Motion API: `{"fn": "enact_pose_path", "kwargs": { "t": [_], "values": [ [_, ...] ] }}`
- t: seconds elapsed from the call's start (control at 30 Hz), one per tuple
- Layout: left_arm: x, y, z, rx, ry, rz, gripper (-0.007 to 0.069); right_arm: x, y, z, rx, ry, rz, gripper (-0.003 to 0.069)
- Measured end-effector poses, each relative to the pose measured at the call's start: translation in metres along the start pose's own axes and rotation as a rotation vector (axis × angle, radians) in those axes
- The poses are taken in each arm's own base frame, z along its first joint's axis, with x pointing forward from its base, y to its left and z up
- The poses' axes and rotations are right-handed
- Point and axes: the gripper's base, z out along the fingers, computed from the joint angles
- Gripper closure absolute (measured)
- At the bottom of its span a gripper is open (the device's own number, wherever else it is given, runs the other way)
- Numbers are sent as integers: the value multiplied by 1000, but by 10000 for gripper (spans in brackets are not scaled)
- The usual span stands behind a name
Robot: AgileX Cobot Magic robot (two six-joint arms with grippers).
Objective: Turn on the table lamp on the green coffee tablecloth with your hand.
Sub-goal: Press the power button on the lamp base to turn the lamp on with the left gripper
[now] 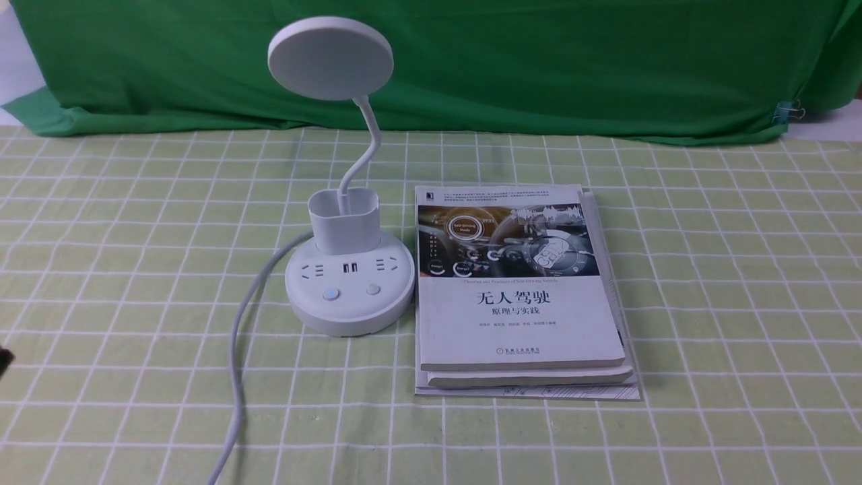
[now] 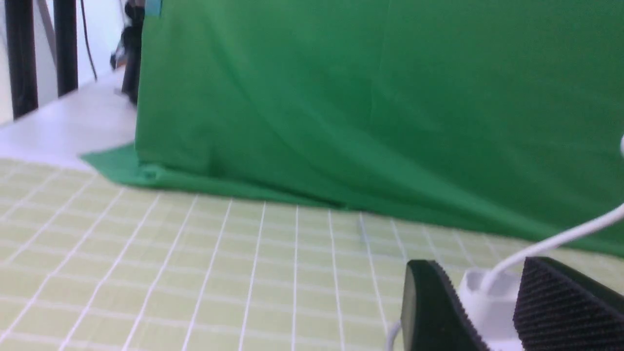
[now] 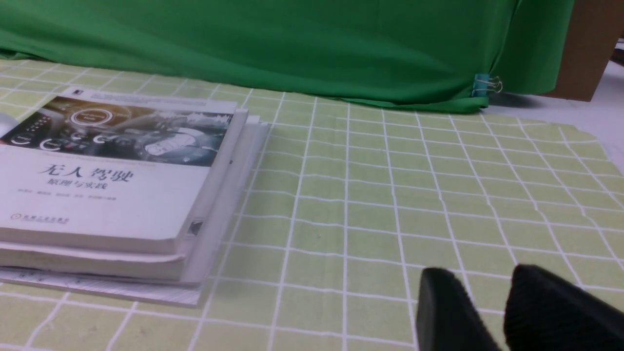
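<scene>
Since the white gooseneck table lamp [image 1: 343, 222] turns its buttons toward the robot, the black left gripper [image 2: 480, 273] points at it, jaws apart, likely to press; the black right gripper [image 3: 482, 278] sits farther off, jaws apart too.

white table lamp [image 1: 349, 283] upright on yellow-green grid tablecloth [image 1: 707, 269]

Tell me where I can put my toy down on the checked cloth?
There is a big bare patch right of the books, out to the cloth's edge. Another is on the left, beyond the white cord. A strip runs behind, before the green curtain. The middle is crowded: the lamp sits close beside the books.
</scene>
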Motion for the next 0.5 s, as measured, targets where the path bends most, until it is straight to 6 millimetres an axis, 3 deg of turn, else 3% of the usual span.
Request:
{"fn": "enact_pose_path", "kwargs": {
  "t": [0.17,0.37,0.5],
  "values": [
    [21,3,28,-26,215,29,386,0,0,0,0,0,0,414],
    [25,5,50,-64,210,-200,386,0,0,0,0,0,0,414],
    [32,6,59,-85,251,-241,386,0,0,0,0,0,0,414]
  ]
}}
